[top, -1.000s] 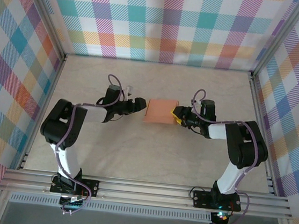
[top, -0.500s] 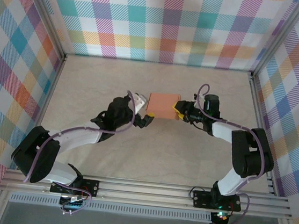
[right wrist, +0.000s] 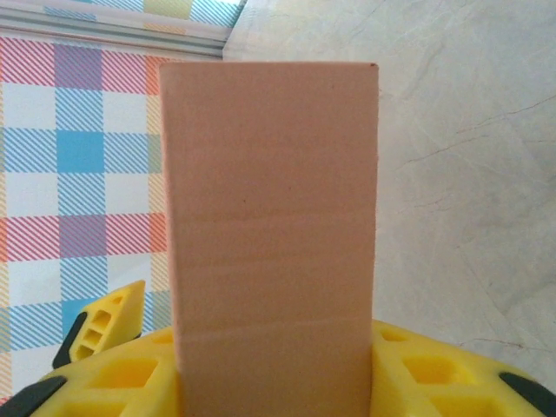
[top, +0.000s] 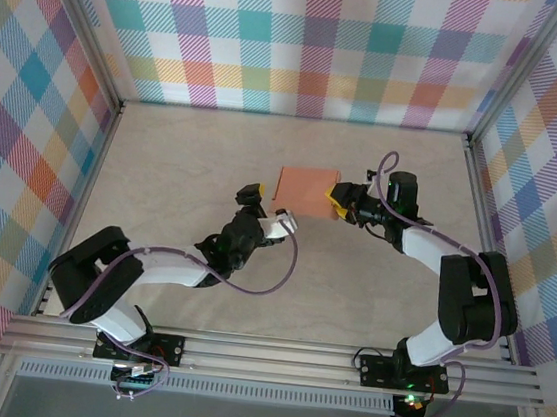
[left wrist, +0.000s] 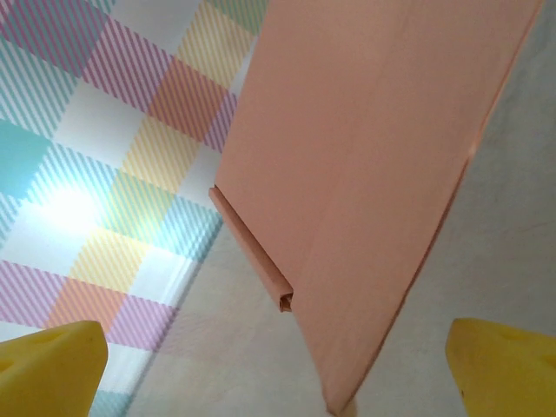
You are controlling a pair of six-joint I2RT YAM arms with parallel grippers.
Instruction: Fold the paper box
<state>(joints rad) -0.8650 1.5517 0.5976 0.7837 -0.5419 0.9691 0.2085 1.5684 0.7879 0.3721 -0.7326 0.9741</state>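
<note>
My left gripper (top: 269, 210) has just spread its jaws as wide as they go and holds nothing. That arm has swung out of its fold at 9 o'clock of the paper box (top: 306, 192), and the gripper now sits just off the box's 7 o'clock corner, close but apart from the card. Over the same second my right gripper (top: 336, 201) has carried the box a little toward 12 o'clock. It is clamped on the box's 3 o'clock edge, the card standing between its yellow pads (right wrist: 417, 373) in the right wrist view.

The box hangs above the table (top: 184, 157), slightly toward 12 o'clock of centre. The left wrist camera looks across its upper face, where 1 narrow folded lip (left wrist: 252, 252) runs along an edge.

I judge this a re-grip: 1 hand steadies the box while the other lines up for the next flap — the fold itself is not finished.

No brand, label or writing reads anywhere — the card is plain salmon-orange.
</note>
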